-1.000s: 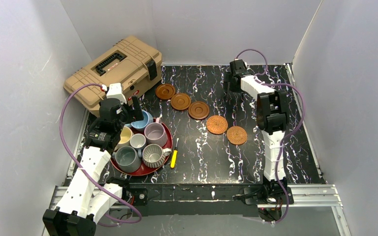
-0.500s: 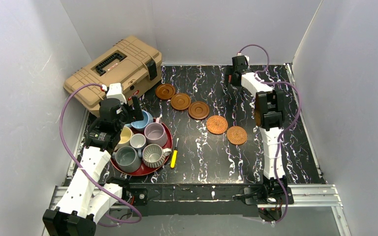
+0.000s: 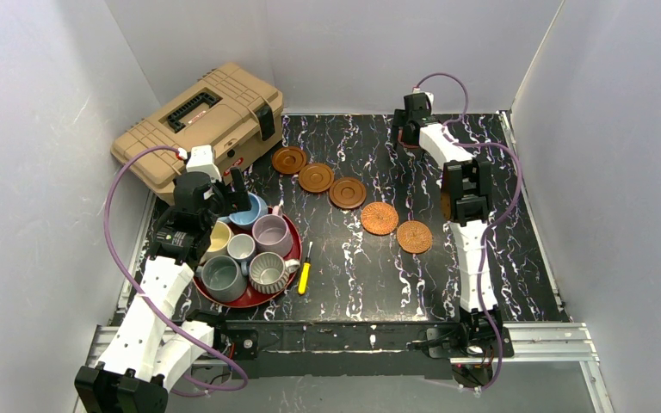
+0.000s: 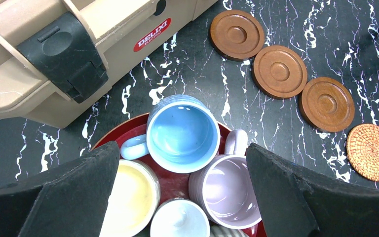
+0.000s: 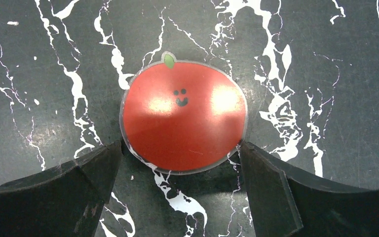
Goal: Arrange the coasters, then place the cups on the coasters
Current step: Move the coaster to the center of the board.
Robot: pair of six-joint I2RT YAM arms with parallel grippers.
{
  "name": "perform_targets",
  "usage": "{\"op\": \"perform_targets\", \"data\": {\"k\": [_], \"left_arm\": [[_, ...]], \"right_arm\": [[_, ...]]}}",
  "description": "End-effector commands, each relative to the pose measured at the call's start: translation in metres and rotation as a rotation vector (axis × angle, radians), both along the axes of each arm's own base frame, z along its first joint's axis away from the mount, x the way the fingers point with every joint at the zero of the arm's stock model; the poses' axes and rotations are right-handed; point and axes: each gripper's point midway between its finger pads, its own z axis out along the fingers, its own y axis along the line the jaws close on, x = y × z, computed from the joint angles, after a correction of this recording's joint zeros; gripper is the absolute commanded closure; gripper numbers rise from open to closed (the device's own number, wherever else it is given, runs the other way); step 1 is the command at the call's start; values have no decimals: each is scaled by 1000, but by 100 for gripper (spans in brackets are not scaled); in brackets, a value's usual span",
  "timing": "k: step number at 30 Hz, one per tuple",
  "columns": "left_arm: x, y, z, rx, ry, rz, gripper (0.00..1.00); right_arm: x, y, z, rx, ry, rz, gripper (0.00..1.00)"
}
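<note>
The right hand (image 5: 178, 148) hung wide open over the flat red coaster (image 5: 182, 116), so thin that its fingers (image 5: 54, 197) could scrape the desk (image 5: 325, 74) and slip.

Your left arm (image 3: 159, 288) rose from its base at the near left and folded forward at the elbow, with the wrist tipped slightly downward and the left fingers (image 4: 54, 197) spread wide apart. Your right arm (image 3: 475, 258) stretched almost straight out from its base toward the far side, its wrist also pointed downward, and the right fingers (image 5: 49, 202) stood just as wide apart, gripping nothing.
</note>
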Motion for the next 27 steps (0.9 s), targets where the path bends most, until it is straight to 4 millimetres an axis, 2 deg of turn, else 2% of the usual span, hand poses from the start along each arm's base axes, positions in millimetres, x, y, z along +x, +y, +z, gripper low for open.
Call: {"op": "perform_targets", "data": {"k": [1, 12, 22, 27], "left_arm": [[0, 2, 13, -2, -24, 5, 1], [1, 0, 12, -7, -21, -1, 1], [1, -1, 13, -14, -24, -3, 1], [0, -1, 13, -14, -26, -3, 1]], "right_arm": [[-36, -15, -70, -74, 217, 5, 2], [-34, -22, -71, -111, 225, -27, 4], [-51, -34, -67, -172, 261, -17, 17], [-65, -38, -64, -188, 284, -12, 20]]}}
